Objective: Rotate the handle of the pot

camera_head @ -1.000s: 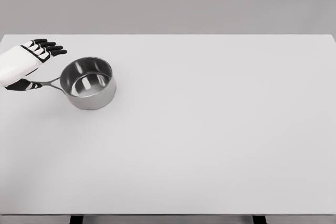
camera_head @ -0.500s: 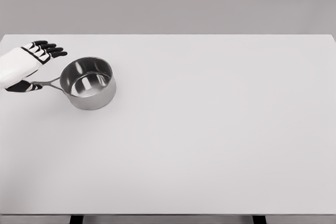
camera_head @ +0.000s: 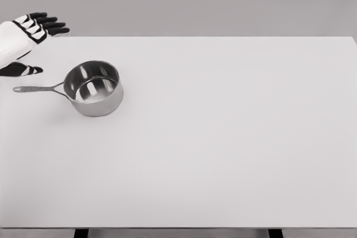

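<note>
Now pot [camera_head: 93, 88] on white table [camera_head: 223, 137] | grey wall | left hand [camera_head: 19, 40] open

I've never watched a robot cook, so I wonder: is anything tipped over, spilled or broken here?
Nothing stands out. The pot sits upright and empty on the table, its handle pointing left. The left hand hovers open above the handle, touching nothing.
</note>
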